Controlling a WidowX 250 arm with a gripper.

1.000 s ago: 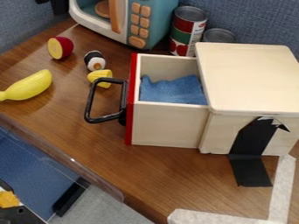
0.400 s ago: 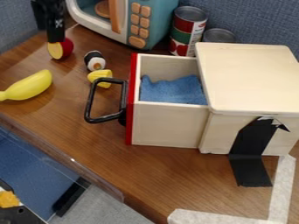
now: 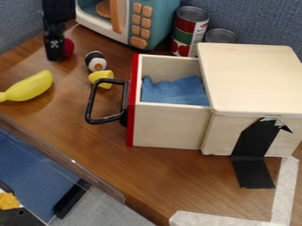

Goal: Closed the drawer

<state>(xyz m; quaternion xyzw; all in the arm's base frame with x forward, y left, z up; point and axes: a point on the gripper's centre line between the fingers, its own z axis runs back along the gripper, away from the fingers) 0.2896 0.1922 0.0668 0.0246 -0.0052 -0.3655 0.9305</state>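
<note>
Drawer of pale wood with red front panel (image 3: 171,126): located at centre, extended left from the boxy pale wooden cabinet (image 3: 254,79). Black robot gripper (image 3: 54,57): positioned far left, apart from the drawer; jaw opening and any grip cannot be determined.

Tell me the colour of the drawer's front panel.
The front panel is red, shown best in the camera view.
</note>
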